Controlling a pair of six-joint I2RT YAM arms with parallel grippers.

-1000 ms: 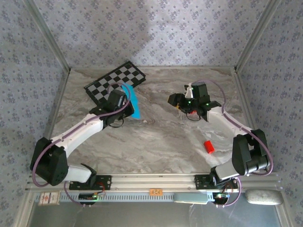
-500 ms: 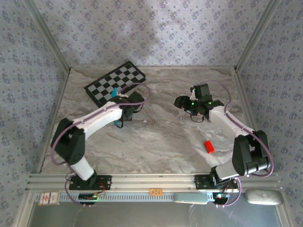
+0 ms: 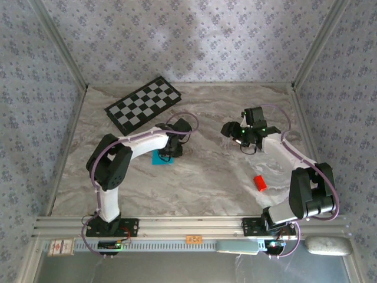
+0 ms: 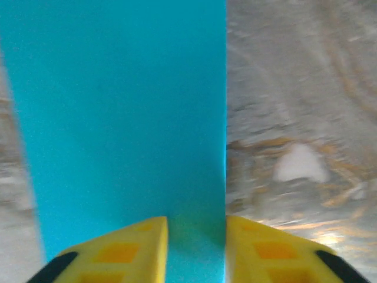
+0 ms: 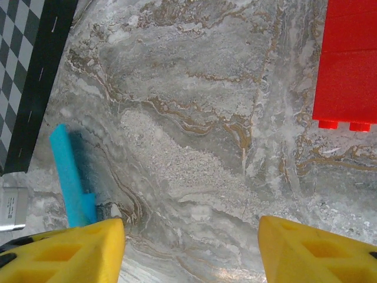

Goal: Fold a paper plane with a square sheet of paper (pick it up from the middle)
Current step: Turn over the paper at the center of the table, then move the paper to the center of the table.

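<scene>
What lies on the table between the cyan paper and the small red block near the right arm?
Nothing lies there: in the top external view, the stretch between the cyan paper and the red block is bare marble tabletop.

The square sheet of paper (image 4: 123,118), bright cyan and smooth on its visible face, starts between the parted fingertips of the left gripper (image 4: 197,221) and stretches away ahead of them. One straight long edge lines up with a fingertip's inner face. It lies well apart from the right gripper (image 5: 191,227).
</scene>
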